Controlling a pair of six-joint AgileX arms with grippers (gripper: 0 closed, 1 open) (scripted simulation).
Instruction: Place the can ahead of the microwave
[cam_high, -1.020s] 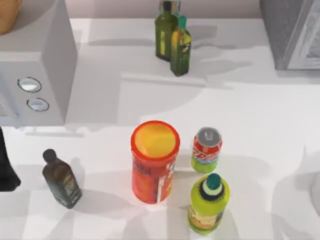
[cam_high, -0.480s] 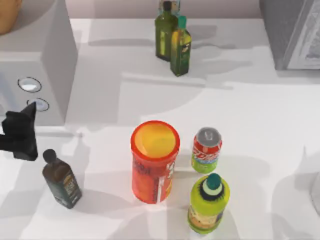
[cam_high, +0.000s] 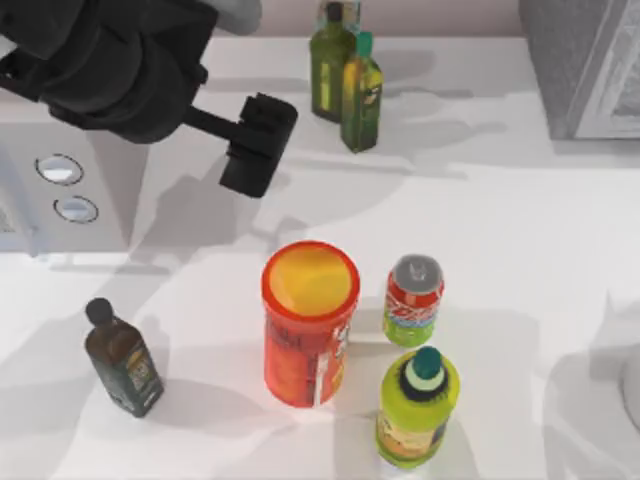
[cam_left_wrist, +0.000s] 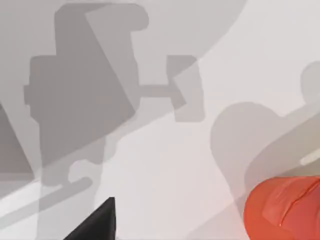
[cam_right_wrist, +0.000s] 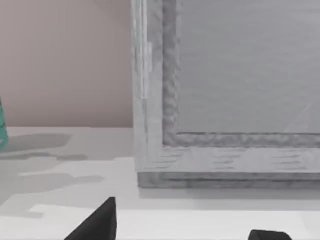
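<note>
Over the white table's far-left part, beside the large light-grey microwave, left gripper; finger state impossible to tell. Nearer the middle, standing untouched: small red-and-green soda can.

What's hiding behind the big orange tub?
Nothing touching it: bare table behind the orange canister, with the left gripper hovering farther back. Its base is in view below its lid.

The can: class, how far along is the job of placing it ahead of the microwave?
Done: nothing; the can stands untouched beside the orange canister, right of the microwave. In hand: the left gripper hovers above the table, holding nothing. Left: reaching, grasping, carrying and setting the can down.
</note>
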